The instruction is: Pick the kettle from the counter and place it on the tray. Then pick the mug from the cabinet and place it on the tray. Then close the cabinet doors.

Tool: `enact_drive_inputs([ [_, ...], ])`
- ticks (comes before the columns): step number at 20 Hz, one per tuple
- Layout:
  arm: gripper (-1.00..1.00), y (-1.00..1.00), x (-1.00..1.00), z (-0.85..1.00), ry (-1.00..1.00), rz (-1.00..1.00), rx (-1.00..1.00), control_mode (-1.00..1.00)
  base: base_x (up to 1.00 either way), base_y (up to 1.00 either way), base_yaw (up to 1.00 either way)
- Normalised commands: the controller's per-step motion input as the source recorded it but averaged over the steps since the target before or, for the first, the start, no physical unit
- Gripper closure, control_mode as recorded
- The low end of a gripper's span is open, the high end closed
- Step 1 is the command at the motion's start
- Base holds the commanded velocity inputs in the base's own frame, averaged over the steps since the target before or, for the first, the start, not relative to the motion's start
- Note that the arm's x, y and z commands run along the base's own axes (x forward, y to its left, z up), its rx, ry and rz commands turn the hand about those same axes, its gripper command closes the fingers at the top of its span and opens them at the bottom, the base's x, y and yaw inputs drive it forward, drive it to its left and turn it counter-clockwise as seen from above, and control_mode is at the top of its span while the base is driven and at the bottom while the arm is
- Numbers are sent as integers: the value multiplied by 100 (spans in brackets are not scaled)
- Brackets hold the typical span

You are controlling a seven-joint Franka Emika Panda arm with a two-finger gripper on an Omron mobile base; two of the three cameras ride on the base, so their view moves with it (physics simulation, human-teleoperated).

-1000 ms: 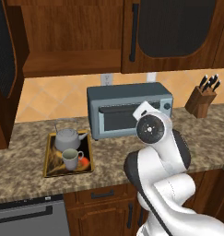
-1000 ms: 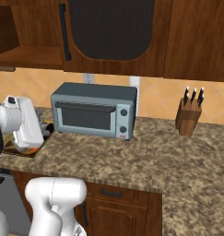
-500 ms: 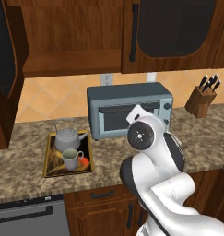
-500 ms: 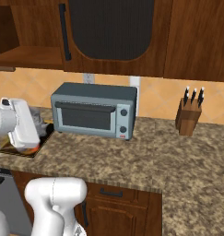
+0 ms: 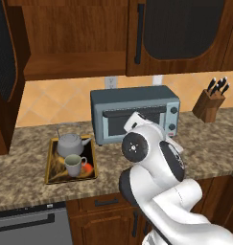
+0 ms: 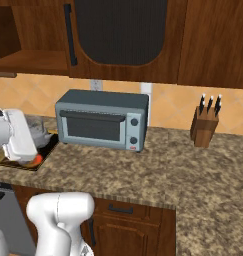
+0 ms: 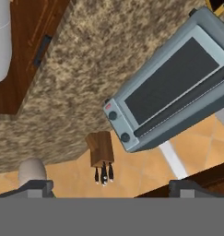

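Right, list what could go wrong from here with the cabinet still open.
1. The open cabinet door hangs far left above the tray; an arm reaching for it could clip the kettle or mug.
2. The toaster oven sits close behind the arm, so a wide swing may strike it.

Even, soft, shadowless-looking lighting is seen in all three rendered views, with no glare. The brown-and-beige speckled granite-look counter (image 5: 22,143) is brightly lit, while the dark reddish-brown wooden wall cabinet (image 5: 75,33) at 12 o'clock is dimmer inside. A faint sheen is shown on the blue-grey metal toaster oven (image 6: 100,120). Slight blur is visible throughout.
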Motion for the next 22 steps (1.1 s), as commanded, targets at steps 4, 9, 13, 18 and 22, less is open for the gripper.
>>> enact_drive_inputs([
  [4,-100,31,-5,-6,-1,0,-10,-100,0,0,0],
  [9,-100,8,-1,0,0,0,-2,-100,0,0,0],
  [13,-100,35,-13,-1,-5,0,-9,-100,0,0,0],
  [18,-100,68,-16,0,-5,0,-18,-100,0,0,0],
  [22,-100,78,0,0,0,-6,-19,-100,0,0,0],
])
